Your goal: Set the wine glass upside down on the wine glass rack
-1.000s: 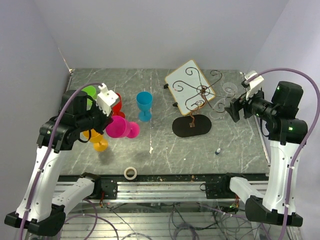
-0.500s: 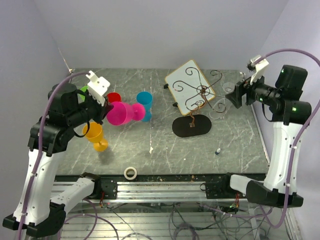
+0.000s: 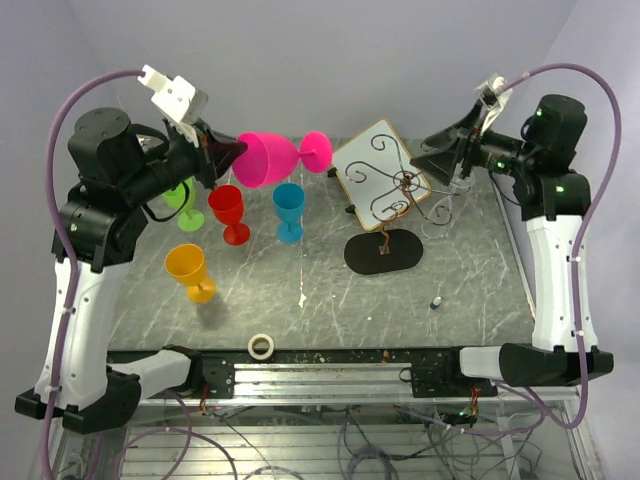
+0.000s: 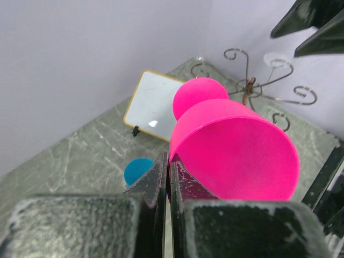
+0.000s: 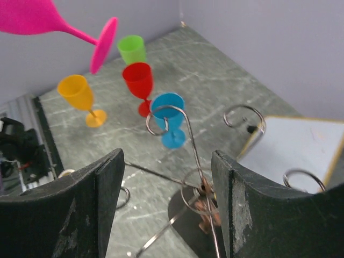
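While the left gripper is clamped on the rim of the pink wine glass, the glass lies sideways in the air, its foot pointing away from that gripper toward the wine glass rack. The rack stands on the table just beyond the foot and directly ahead of the right gripper, whose jaws are parted and hold nothing. A red glass, a blue glass, a green glass and an orange glass stand below the left gripper.

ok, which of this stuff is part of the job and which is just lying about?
Job: pink wine glass, held in left tool; wine glass rack.
Lying about: blue glass, red glass, green glass, orange glass, white board, tape roll.
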`<control>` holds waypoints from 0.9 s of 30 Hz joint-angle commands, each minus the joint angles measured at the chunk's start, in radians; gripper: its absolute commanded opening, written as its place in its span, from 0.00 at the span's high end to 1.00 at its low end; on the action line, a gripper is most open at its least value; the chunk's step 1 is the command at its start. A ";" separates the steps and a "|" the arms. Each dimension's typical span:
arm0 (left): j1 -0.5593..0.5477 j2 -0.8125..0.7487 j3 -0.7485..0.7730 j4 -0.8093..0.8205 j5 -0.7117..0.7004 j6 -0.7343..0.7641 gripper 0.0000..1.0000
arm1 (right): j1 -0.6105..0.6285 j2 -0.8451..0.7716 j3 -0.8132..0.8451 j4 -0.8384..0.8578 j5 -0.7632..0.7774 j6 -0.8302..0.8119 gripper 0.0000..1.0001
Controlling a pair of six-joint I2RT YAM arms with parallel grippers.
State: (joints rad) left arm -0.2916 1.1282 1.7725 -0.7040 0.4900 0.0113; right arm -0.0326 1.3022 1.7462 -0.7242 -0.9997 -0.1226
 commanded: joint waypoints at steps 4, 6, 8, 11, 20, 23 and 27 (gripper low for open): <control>-0.002 0.061 0.042 0.161 0.066 -0.144 0.93 | 0.173 0.057 -0.053 0.376 -0.020 0.260 0.34; -0.003 0.056 0.025 0.195 0.053 -0.158 0.93 | 0.215 0.064 -0.082 0.456 -0.005 0.313 0.31; -0.003 0.045 -0.001 0.239 0.048 -0.180 0.93 | 0.259 0.080 -0.094 0.509 0.011 0.364 0.29; -0.003 0.028 -0.041 0.295 0.054 -0.201 0.93 | 0.303 0.125 -0.076 0.522 0.033 0.395 0.29; -0.003 -0.012 -0.142 0.388 0.032 -0.195 0.93 | 0.408 0.200 -0.026 0.534 0.112 0.400 0.36; -0.003 -0.021 -0.165 0.402 0.028 -0.194 0.93 | 0.422 0.212 -0.026 0.559 0.120 0.412 0.42; -0.002 -0.029 -0.177 0.400 0.023 -0.183 0.93 | 0.448 0.228 0.005 0.538 0.138 0.383 0.51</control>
State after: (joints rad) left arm -0.2916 1.1217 1.6028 -0.3748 0.5201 -0.1730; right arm 0.3939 1.5238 1.7004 -0.2073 -0.8898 0.2718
